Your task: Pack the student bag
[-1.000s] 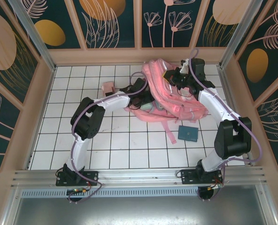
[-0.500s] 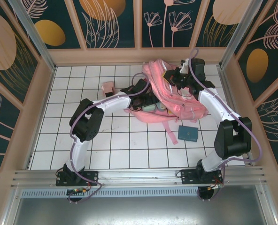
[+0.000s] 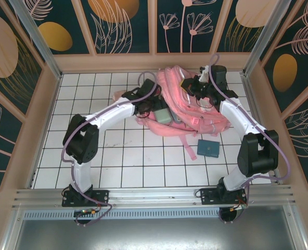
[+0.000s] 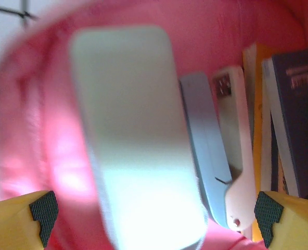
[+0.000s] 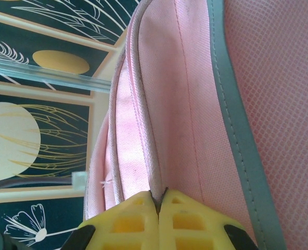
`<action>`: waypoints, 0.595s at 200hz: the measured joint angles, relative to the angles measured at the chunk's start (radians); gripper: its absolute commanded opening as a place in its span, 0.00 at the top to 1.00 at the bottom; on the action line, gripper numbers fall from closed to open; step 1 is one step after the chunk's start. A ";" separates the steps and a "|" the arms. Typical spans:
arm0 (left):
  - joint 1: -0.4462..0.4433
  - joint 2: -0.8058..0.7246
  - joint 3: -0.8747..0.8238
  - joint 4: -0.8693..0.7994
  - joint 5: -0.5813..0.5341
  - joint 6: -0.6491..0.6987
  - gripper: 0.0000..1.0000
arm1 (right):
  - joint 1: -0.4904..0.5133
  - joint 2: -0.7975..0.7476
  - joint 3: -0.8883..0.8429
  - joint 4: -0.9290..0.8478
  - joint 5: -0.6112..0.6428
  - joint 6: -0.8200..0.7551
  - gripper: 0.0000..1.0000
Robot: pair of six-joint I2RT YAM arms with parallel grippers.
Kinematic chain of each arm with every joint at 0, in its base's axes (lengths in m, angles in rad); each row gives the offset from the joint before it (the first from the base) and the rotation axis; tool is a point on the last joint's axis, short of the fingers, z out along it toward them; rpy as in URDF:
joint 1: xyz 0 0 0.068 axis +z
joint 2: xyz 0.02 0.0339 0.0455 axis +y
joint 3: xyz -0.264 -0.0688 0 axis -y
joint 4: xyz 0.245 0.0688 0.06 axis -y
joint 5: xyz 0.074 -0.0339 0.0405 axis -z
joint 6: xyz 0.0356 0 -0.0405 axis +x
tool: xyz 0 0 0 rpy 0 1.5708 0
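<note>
Overhead, the large soft pink fabric student bag [image 3: 195,112] lies on the white tiled table [image 3: 91,156]. The left gripper [image 3: 155,105] sits at the bag's left-hand mouth, and the right gripper [image 3: 195,86] is at the bag's far top edge. A flat dark teal rectangular book [image 3: 208,148] lies just beside the bag's near edge, and a small pink block [image 3: 120,96] lies to the bag's left, apart from it.

From the left wrist, the claw is spread wide, with its dark pads [image 4: 42,211] at the lower corners. Inside the bag rest a pale green rounded case [image 4: 133,135], a blue-grey flat piece [image 4: 206,140] and upright books [image 4: 294,114].

From the right wrist, the yellow fingers [image 5: 138,221] are pressed together, pinching a fold of the bag's fabric.
</note>
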 measured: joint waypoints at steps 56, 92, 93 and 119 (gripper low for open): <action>0.204 -0.031 -0.033 -0.068 -0.092 0.108 0.12 | -0.001 0.000 0.000 0.000 -0.002 0.000 1.00; 0.293 0.026 0.011 -0.120 -0.122 0.156 0.17 | -0.001 0.000 0.000 0.000 -0.002 0.000 1.00; 0.296 0.030 0.013 -0.121 -0.123 0.157 0.17 | -0.001 0.000 0.000 0.000 -0.002 0.000 1.00; 0.327 0.088 0.039 -0.139 -0.134 0.179 0.19 | -0.001 0.000 0.000 0.000 -0.002 0.000 1.00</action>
